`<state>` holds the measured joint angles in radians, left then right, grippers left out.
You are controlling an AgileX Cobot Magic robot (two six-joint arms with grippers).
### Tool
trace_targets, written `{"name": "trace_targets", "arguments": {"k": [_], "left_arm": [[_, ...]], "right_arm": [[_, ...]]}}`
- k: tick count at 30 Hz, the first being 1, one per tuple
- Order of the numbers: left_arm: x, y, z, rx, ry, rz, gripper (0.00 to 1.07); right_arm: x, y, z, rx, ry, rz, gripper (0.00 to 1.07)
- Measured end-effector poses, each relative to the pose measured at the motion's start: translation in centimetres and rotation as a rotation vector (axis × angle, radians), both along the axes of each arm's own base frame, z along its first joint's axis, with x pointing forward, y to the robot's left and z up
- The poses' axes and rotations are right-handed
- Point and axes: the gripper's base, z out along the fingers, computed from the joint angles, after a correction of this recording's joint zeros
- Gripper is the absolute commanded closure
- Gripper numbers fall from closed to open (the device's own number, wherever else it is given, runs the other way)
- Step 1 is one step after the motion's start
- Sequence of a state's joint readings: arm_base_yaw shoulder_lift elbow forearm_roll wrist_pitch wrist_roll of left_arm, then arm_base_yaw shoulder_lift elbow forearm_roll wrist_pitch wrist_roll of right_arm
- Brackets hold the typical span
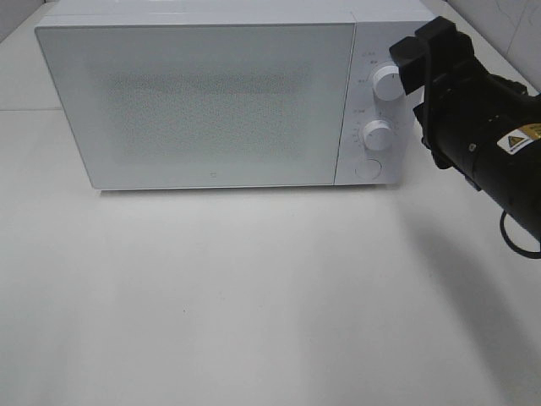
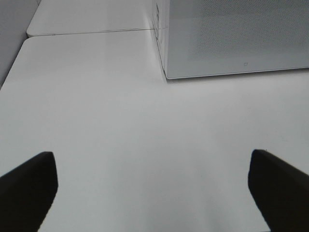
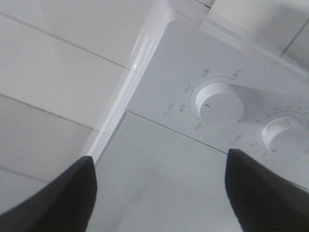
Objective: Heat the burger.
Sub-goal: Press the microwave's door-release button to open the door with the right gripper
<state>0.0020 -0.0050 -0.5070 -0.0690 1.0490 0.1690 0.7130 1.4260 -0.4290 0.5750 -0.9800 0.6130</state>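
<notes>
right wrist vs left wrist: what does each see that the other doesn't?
Right wrist only: the control panel's upper knob and lower knob. Left wrist only: the table and the microwave at its bottom corner. Both: the shut door, and each view's own end effector, the right end effector and the left end effector, both open with nothing between the fingers. No burger in either.

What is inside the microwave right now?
Cannot tell. The door of the microwave is shut, and its dotted window shows nothing of the interior. No burger shows in any view, so it may be inside, hidden.
</notes>
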Motion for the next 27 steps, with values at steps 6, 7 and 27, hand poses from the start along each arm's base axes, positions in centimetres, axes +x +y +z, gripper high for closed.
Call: {"name": "trace_targets", "arguments": {"k": [6,7,27], "left_arm": [[0.0,0.0,0.0,0.000,0.000,0.000,0.02],[0.0,0.0,0.0,0.000,0.000,0.000,0.02],[0.0,0.0,0.0,0.000,0.000,0.000,0.02]], "right_arm": [[-1.3,-0.2,1.3,-0.290,-0.025,0.124,0.37],[-1.5,-0.1,1.4,-0.324,-0.028,0.145,0.37],[-2.1,0.9,3.5,-1.010,0.256,0.697,0.35]]}}
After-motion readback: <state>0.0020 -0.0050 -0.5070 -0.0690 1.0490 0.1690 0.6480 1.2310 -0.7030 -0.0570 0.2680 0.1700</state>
